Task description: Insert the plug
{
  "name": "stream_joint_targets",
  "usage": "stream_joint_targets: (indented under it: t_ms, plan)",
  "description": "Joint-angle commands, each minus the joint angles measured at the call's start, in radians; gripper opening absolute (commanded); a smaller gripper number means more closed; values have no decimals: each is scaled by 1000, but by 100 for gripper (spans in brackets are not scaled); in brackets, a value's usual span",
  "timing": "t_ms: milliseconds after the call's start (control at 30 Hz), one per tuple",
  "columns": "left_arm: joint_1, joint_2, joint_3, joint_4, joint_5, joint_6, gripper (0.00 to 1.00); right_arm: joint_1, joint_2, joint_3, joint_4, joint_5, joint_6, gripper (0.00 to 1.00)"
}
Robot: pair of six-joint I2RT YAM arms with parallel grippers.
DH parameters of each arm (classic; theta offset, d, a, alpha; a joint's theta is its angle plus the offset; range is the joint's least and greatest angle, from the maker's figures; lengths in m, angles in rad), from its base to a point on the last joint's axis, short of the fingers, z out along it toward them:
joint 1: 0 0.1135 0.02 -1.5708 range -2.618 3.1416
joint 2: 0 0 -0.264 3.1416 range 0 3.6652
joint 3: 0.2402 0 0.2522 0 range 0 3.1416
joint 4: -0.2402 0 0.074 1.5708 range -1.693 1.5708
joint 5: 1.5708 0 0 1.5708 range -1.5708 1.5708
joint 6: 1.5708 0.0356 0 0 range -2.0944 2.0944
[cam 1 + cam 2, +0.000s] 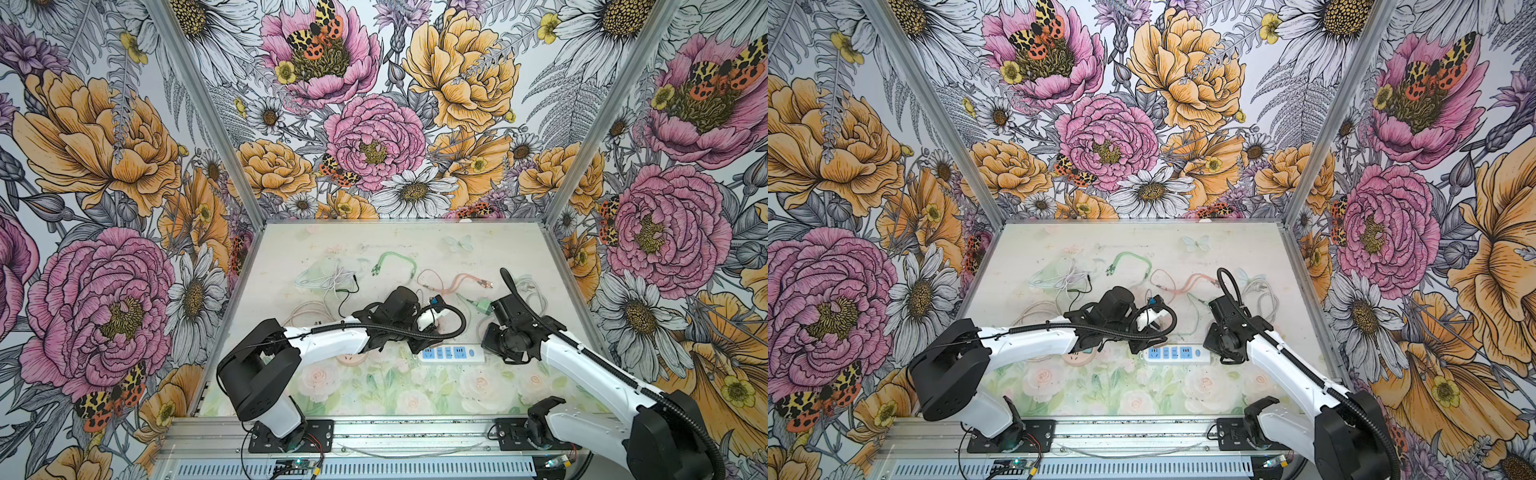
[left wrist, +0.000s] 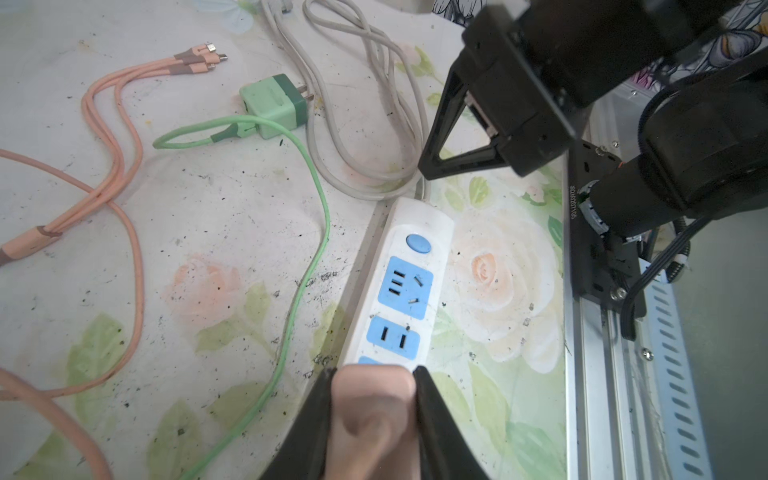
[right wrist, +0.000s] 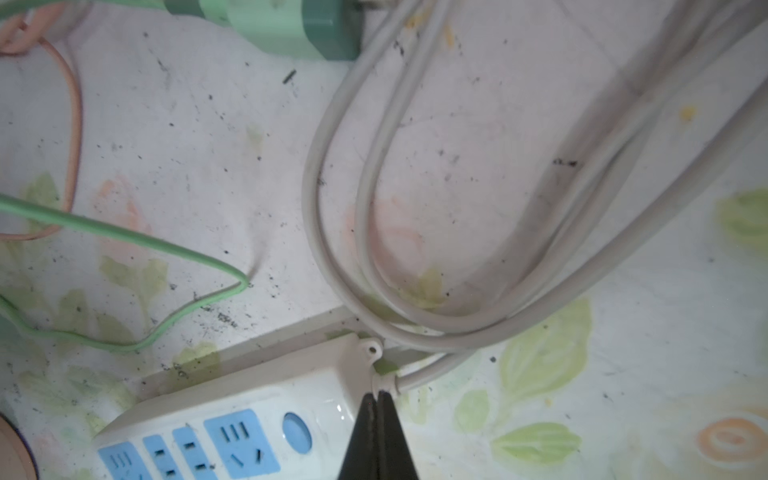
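Note:
A pale pink plug (image 2: 374, 399) sits clamped between the black fingers of my left gripper (image 2: 374, 370), right over the end of the white power strip (image 2: 415, 266) farthest from the cord. The strip has blue sockets and a round blue button and lies at the table's middle front (image 1: 453, 354). I cannot see the plug's prongs or whether they touch a socket. My right gripper (image 3: 379, 395) is shut with nothing in it. Its tips rest at the strip's (image 3: 249, 415) cord end, where the grey cord leaves it.
A green charger (image 2: 274, 106) with a green cable lies behind the strip, next to an orange multi-head cable (image 2: 199, 58) and the looped grey cord (image 2: 353, 124). More cables lie farther back (image 1: 395, 262). The metal front rail (image 1: 415, 432) carries both arm bases.

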Motion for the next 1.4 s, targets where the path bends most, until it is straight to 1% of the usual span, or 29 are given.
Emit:
stream_joint_targets:
  t_ms: [0, 133, 233, 300, 400, 567, 667, 867, 1100, 1367]
  plan:
    - [-3, 14, -13, 52, -36, 43, 22, -10, -4, 50, 16, 18, -78, 2]
    - [-6, 3, -28, 54, -49, 56, 22, -16, 31, 69, 19, -5, -96, 2]
    - [-5, -5, -43, 67, -66, 52, 22, -19, 42, 75, 23, 6, -94, 2]
    - [-3, -9, -54, 78, -71, 47, 19, -19, 41, 81, 33, 8, -92, 2]
    - [-3, -14, -68, 80, -76, 49, 18, -19, 37, 85, 50, -2, -93, 4]
    - [-3, -15, -81, 78, -52, 56, 18, -19, 30, 80, 68, -12, -92, 6]
    - [-3, -17, -91, 78, -46, 57, 18, -20, 33, 77, 73, -20, -88, 6]
    - [-3, -22, -105, 77, 1, 60, 18, -21, 38, 70, 88, -24, -70, 6]
    - [-2, -42, -133, 49, -8, 77, 19, -21, 48, 65, 102, -27, -61, 6]
    - [-8, -12, -137, 38, -21, 97, 22, -21, 50, 63, 113, -34, -55, 6]
